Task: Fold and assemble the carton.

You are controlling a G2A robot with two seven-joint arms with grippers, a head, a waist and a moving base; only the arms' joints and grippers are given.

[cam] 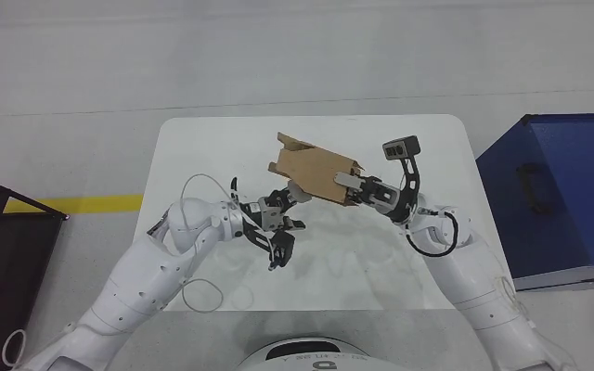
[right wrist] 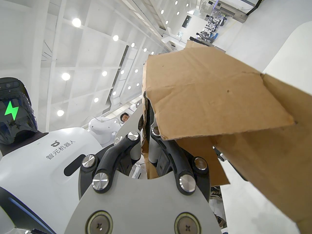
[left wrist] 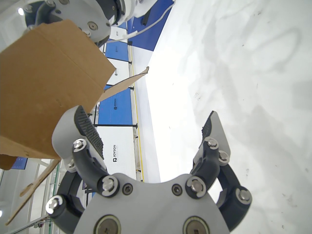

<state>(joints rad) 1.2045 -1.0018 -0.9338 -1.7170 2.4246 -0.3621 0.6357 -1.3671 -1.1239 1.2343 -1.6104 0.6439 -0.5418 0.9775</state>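
Top view: brown carton (cam: pixel 314 167) held above a white table (cam: pixel 204 148), long axis running 10 to 4 o'clock; right claw (right wrist: pixel 145 132) pinched shut on its 4 o'clock flap; left claw (left wrist: pixel 146 113) wide open, empty, at the carton's 7 o'clock, one pad (left wrist: pixel 89 130) against or just beside its wall; blue case (cam: pixel 548 185) well apart at 3 o'clock

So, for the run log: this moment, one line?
brown cardboard carton: flaps open | right gripper: shut on carton | left gripper: open, beside carton
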